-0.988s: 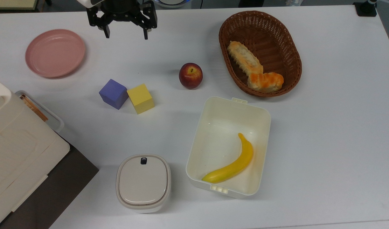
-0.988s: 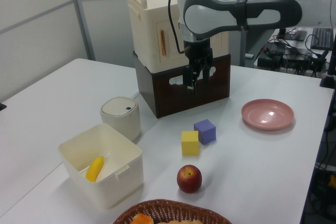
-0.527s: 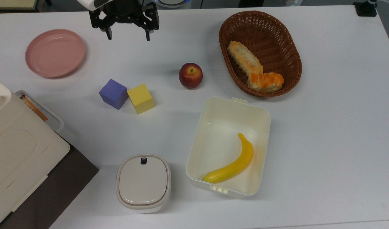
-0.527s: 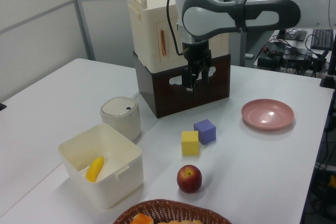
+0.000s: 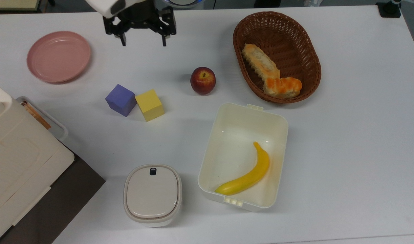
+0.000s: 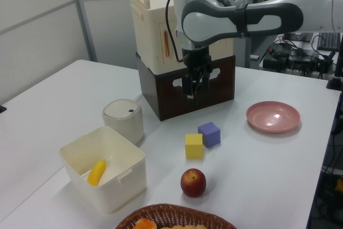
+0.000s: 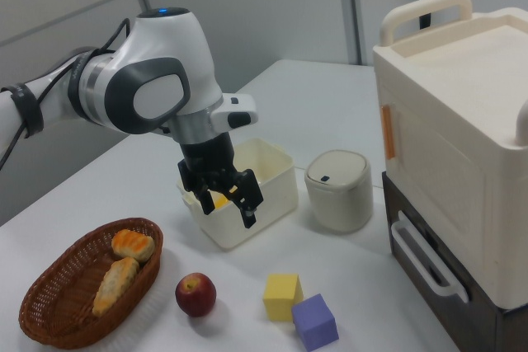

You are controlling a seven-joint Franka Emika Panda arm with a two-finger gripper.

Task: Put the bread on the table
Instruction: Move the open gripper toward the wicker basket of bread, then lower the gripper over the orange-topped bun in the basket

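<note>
The bread [image 5: 282,87], a short orange-glazed roll, lies at the near end of a brown wicker basket [image 5: 308,40], touching a longer, paler loaf [image 5: 260,62]. In the right view the bread [image 7: 133,245] sits at the basket's far end. The white table [image 5: 345,135] carries everything. My gripper [image 5: 144,43] hangs open and empty above the table's far edge, well to the top view's left of the basket, between it and the pink plate. In the right view the gripper [image 7: 227,210] hovers in front of the cream tub; in the left view the gripper [image 6: 194,87] points down.
A red apple [image 5: 202,80] stands between gripper and basket. A purple cube [image 5: 121,100] and yellow cube [image 5: 149,105] touch mid-table. A pink plate [image 5: 59,56], a cream tub [image 5: 227,118] holding a banana [image 5: 247,174], a lidded pot [image 5: 152,194] and a large cream box [image 5: 20,162] stand around.
The gripper has shifted a little toward the top view's right, still open. The bread and everything else on the table stay where they were.
</note>
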